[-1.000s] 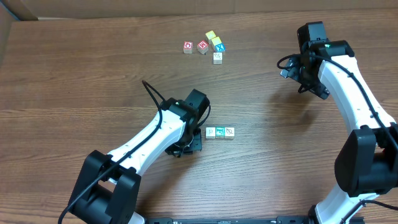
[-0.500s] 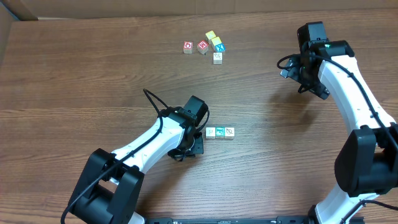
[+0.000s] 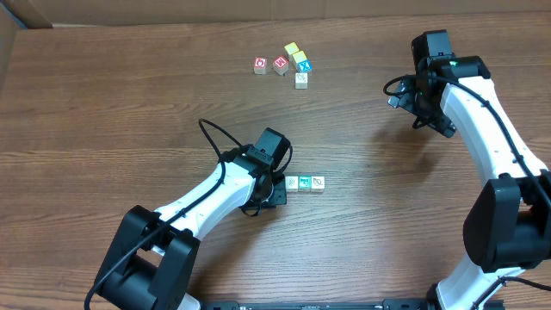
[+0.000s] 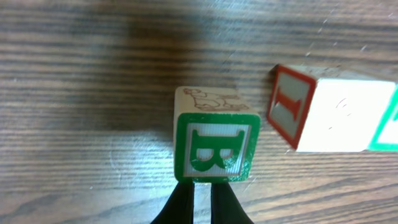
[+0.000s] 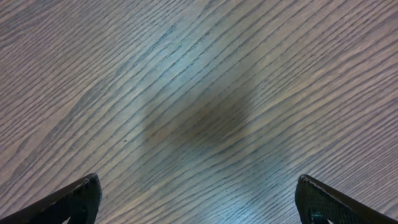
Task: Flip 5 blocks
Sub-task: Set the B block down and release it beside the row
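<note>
Three blocks lie in a row at mid-table: a pale one [image 3: 291,182], a teal one [image 3: 304,182] and another pale one [image 3: 318,182]. My left gripper [image 3: 279,186] is shut and empty, its tips against a separate block left of the row. In the left wrist view the closed gripper [image 4: 202,198] touches the lower edge of the green "B" block [image 4: 216,149]. Beside it, up and to the right, sits a block with a red "I" face [image 4: 290,107]. Several more blocks [image 3: 281,64] cluster at the far side. My right gripper [image 5: 199,199] hangs open over bare wood.
The far cluster holds two red-faced blocks [image 3: 260,65], a yellow one [image 3: 292,50], a blue one [image 3: 301,62] and a pale one [image 3: 301,80]. A cardboard edge [image 3: 26,13] borders the table's far left corner. The right arm [image 3: 469,103] stands at the right side.
My left gripper has slid right and a little away from me until its shut tips meet the green block. The blocks and the right arm have not moved.
</note>
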`<state>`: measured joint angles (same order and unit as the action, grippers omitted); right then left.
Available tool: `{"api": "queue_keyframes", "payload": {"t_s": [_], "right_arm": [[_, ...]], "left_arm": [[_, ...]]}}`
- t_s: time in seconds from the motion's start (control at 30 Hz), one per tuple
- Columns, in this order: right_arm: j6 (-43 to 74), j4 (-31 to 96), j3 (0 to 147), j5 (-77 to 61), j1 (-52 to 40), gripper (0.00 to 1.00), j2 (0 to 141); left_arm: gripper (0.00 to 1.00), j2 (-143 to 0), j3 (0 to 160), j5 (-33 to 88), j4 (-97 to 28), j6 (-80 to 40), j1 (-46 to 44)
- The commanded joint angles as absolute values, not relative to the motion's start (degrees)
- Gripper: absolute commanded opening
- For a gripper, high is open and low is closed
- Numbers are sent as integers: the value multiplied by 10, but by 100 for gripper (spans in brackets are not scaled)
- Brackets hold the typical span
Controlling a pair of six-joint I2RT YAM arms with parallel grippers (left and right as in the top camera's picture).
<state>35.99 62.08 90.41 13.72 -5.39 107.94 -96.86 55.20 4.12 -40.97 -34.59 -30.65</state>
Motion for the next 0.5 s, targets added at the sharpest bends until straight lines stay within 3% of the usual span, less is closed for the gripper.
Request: {"api": "queue_keyframes", "payload": {"t_s": [0.0,0.47], "right_arm": [[360,618,907,140,-55,100,1066],[360,618,907,140,-55,100,1066]], "left_arm": [[4,-959,549,46,-402,-347,-308],[4,-957,660,18,-501,-319,-307]]}}
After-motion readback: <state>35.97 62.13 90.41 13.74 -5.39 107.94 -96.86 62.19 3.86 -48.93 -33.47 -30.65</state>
